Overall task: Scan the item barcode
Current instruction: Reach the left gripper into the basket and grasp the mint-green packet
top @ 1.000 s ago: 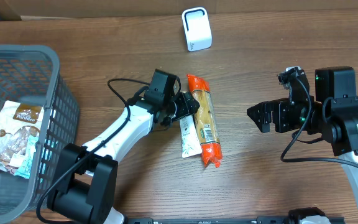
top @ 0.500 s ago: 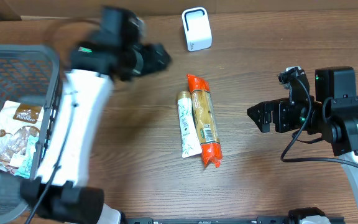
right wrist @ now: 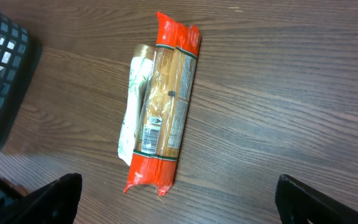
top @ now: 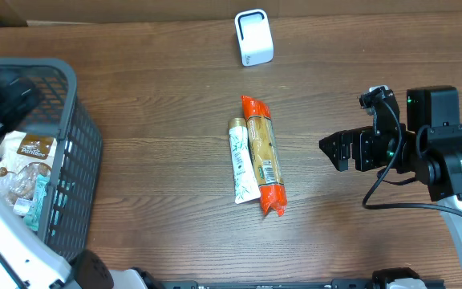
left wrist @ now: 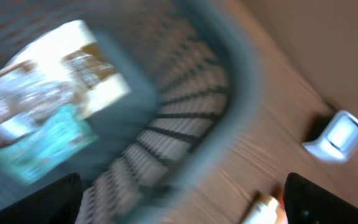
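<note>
Grey basket (top: pixel 74 152) sits right below the left end effector (left wrist: pixel 182 202), with snack bags (top: pixel 18 168) lying inside it, blurred in that wrist view. Ahead of the right end effector (right wrist: pixel 179 202), the orange-ended pasta packet (top: pixel 263 156) lies flat on the bench (top: pixel 151 96). Its long axis runs away from the fingers, and a white tube (top: pixel 241 164) is touching alongside. Both end effectors are spread wide, gripping nothing.
</note>
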